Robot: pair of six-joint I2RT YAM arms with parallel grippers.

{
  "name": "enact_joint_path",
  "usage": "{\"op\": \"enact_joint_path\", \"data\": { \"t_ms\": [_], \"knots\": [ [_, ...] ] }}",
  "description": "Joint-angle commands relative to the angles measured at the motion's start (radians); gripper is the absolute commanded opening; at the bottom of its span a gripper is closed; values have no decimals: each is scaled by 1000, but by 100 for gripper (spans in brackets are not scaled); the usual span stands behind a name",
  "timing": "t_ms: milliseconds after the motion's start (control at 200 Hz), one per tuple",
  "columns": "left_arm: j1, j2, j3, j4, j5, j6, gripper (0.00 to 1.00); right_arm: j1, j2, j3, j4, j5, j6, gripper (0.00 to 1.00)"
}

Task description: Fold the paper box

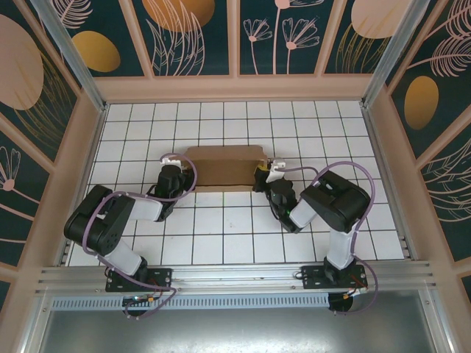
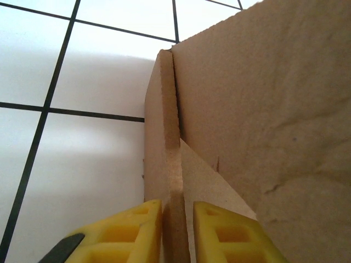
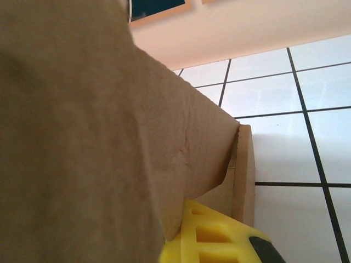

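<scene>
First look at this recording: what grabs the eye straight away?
A plain brown corrugated cardboard box sits on the white gridded tabletop, with the left gripper and right gripper at its two ends. In the left wrist view, yellow fingers pinch a thin flap edge between them.

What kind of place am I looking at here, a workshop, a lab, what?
Probably a robot lab test cell: a white gridded table boxed in by floral wall panels, with the left arm and right arm bolted to an aluminium rail, flanking a paper box.
</scene>
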Motion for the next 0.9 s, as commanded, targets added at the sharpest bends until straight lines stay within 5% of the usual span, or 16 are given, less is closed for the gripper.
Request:
{"op": "enact_joint_path", "data": {
  "t_ms": [0, 465, 896],
  "knots": [
    [-9, 23, -17, -31, 66, 10, 29, 7, 32, -37, -6, -32, 40, 13],
    [-9, -211, -123, -54, -27, -93, 58, -33, -209, -179, 65, -87, -25, 49],
    [-7, -371, -195, -119, -76, -170, 59, -59, -260, -304, 212, -138, 0, 53]
  ]
}}
